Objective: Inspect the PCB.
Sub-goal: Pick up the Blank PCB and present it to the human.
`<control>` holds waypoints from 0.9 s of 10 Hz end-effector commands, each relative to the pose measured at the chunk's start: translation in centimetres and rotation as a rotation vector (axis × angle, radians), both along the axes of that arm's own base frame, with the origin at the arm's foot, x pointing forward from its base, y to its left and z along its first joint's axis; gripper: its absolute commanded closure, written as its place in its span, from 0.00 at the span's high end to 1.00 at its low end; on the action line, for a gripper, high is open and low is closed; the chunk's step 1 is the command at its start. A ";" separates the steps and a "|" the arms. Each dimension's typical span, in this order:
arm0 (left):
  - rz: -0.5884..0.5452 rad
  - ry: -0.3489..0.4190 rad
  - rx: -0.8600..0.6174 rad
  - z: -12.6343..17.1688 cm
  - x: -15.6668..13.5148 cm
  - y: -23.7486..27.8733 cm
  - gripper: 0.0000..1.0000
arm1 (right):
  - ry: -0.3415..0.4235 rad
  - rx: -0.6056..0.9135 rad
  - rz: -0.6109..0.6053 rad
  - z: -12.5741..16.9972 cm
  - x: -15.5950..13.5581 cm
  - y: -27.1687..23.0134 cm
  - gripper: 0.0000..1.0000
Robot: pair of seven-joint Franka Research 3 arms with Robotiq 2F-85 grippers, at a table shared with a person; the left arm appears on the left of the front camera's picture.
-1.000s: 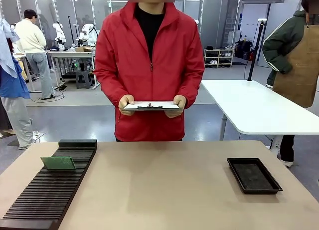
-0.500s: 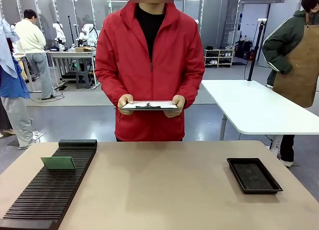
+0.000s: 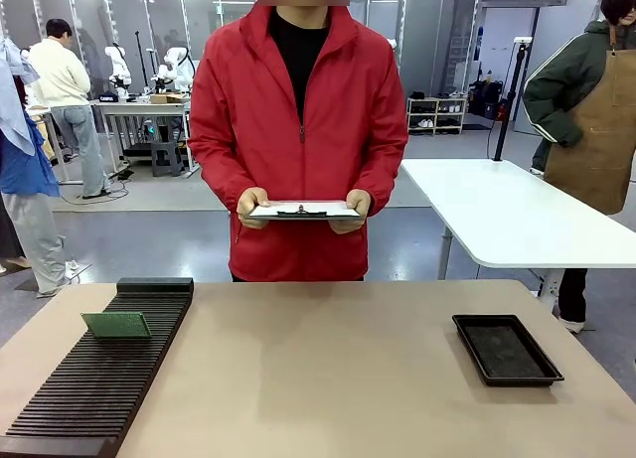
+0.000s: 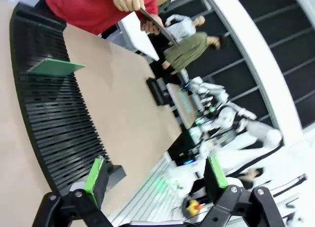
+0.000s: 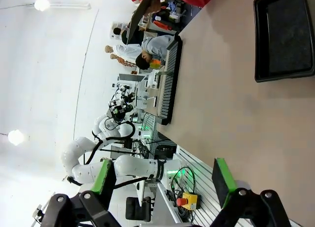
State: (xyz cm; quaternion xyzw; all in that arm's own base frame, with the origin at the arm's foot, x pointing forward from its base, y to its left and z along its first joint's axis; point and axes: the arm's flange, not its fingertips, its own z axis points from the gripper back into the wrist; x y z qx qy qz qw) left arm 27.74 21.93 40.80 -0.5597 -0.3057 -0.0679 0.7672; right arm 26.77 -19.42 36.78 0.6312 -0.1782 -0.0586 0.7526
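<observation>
The green PCB [image 3: 116, 325] stands on edge in the black slotted rack [image 3: 89, 388] at the table's left; in the left wrist view the PCB [image 4: 55, 67] shows up the rack [image 4: 54, 123] from my left gripper [image 4: 155, 175]. That gripper is open, its green pads wide apart with nothing between them. My right gripper [image 5: 160, 180] is open too, high above the tan table [image 5: 231, 123]. Across the table a person in a red jacket holds a white clipboard [image 3: 303, 211] flat in both hands.
A shallow black tray [image 3: 506, 348] lies at the table's right; the black tray [image 5: 284, 35] is far ahead in the right wrist view. A white table [image 3: 507, 215] and other people stand behind.
The person has kept the clipboard at about the same height. The PCB, rack and tray have not moved.
</observation>
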 end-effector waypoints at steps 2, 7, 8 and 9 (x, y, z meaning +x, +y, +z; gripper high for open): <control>-0.085 -0.218 0.352 4.4 1.0 -3.5 1.00 | -0.005 0.011 -0.001 0.1 -0.1 0.0 1.00; -0.281 -0.604 0.965 5.4 7.6 -14.8 1.00 | -0.005 0.011 -0.001 0.1 -0.1 0.0 1.00; -0.323 -0.616 0.980 5.1 8.5 -16.1 1.00 | -0.005 0.011 -0.001 0.1 -0.1 0.0 1.00; -0.339 -0.622 1.005 4.6 9.6 -17.0 1.00 | -0.005 0.011 -0.001 0.1 -0.1 0.0 1.00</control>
